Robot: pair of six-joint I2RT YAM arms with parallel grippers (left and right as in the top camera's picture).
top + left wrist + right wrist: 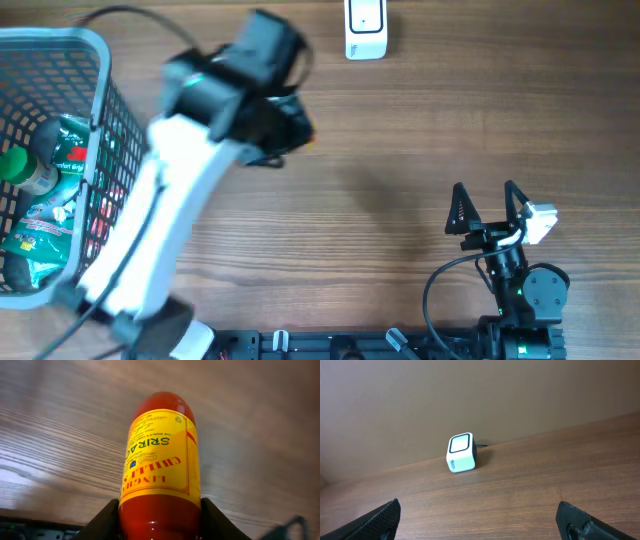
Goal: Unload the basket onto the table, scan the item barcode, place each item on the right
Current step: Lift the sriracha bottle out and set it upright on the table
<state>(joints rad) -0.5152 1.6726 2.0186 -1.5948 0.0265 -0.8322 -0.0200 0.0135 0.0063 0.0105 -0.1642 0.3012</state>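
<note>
**Me:** When I look through my left wrist camera, the sriracha bottle (160, 450) fills the middle of the frame, from the bottom edge up to the top centre.

**Colleague:** So it is in your hand?

**Me:** Yes. My left gripper (160, 527) is closed partly, around the bottle: one dark finger (105, 522) touches the red body at the lower left of the frame, the other at the lower right. The yellow label (160, 475) faces the camera, with its letters upside down. The rounded far end points away from my hand, and the wooden table (50, 435) is behind it.

**Colleague:** And from above?

**Me:** In the overhead view this hand is in the upper middle, a little to the left, and it hides the bottle almost fully. The white scanner (366, 28) stands at the top edge, to the right of the hand and apart from it. The basket (60, 45) is at the left edge.

**Colleague:** Your right hand?

**Me:** My right gripper (486, 195) is at the lower right, fingers spread wide, holding nothing.
</note>
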